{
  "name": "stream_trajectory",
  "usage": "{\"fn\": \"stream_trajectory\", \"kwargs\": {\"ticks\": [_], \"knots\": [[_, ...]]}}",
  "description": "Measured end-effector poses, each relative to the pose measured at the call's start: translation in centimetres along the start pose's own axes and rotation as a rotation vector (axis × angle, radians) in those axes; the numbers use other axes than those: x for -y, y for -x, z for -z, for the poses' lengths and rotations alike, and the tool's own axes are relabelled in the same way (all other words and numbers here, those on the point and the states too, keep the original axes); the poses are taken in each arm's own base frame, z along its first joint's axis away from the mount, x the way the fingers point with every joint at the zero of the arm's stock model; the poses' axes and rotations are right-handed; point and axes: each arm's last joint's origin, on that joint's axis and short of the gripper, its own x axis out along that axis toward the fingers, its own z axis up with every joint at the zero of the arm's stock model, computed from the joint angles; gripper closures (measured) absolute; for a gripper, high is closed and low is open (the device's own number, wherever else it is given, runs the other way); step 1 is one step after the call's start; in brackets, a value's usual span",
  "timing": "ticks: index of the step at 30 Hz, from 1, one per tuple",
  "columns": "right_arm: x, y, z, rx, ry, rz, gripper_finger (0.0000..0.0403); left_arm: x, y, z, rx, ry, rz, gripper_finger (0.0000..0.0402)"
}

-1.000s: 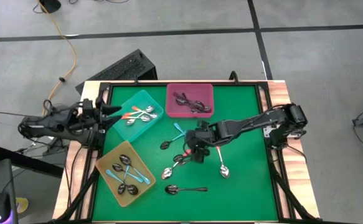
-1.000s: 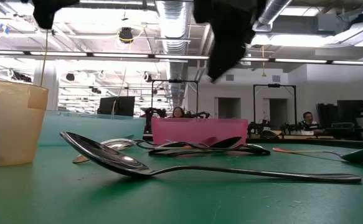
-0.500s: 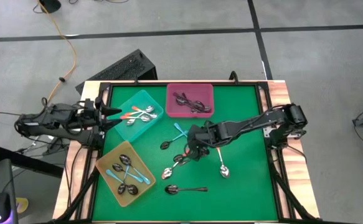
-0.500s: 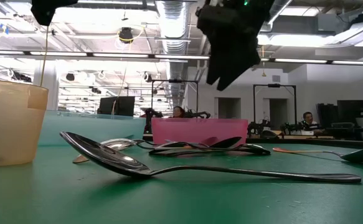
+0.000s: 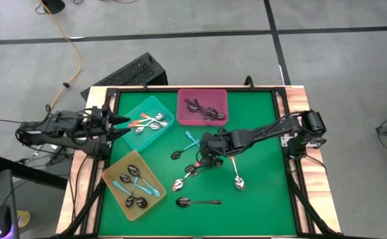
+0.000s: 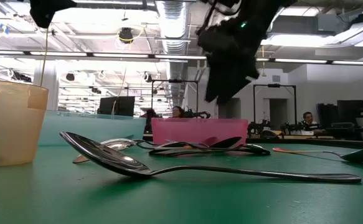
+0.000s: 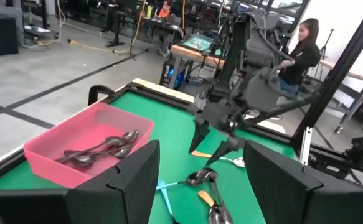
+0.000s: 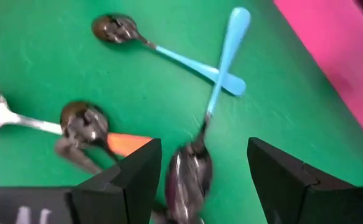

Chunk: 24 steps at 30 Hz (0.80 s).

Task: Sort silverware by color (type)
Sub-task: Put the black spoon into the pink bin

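Nearest the front edge of the green table [image 5: 259, 206] lies a single all-dark spoon [image 5: 198, 201], with more loose spoons [image 5: 192, 169] crossed in a cluster toward the middle, among them two light blue-handled spoons [image 8: 221, 53] and an orange-handled one [image 8: 128, 142]. These look light, stiff and slippery, lying flat, so a pinch across the thin handle probably holds better than the rounded bowl. The right gripper [image 5: 203, 158] hovers over that cluster, jaws spread and empty. The yellow tray [image 5: 135, 184], teal tray [image 5: 147, 122] and pink tray [image 5: 202, 107] already carry sorted spoons. The left gripper [image 5: 121, 121], likewise released, waits beside the teal tray. Beyond stands a workshop with a seated person [image 7: 302, 46].
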Motion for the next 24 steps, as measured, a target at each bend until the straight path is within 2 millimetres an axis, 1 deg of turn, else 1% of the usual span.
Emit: {"fn": "stream_trajectory", "kwargs": {"ticks": [5, 8, 11, 19, 24], "knots": [[-0.5, -2.8, -0.2, 0.021, 0.069, -0.004, 0.0155, -0.1, 0.0, 0.0, 0.015, -0.009, -0.048, 0.0183], [-0.4, -5.0, 0.3, -0.009, 0.088, 0.019, 0.0155, -0.2, 0.0, -0.1, 0.019, -0.008, -0.058, 0.0183], [0.0, -6.4, 0.4, -0.03, 0.079, 0.034, 0.0155, -0.2, 0.0, -0.1, 0.019, -0.008, -0.058, 0.0183], [1.8, -7.1, -0.5, -0.044, 0.031, 0.067, 0.0155, -0.3, 0.0, -0.1, 0.029, -0.008, -0.09, 0.0183], [2.5, -7.4, -0.9, -0.082, 0.006, 0.014, 0.0155, -0.3, 0.0, -0.1, 0.03, -0.007, -0.091, 0.0183]]}}
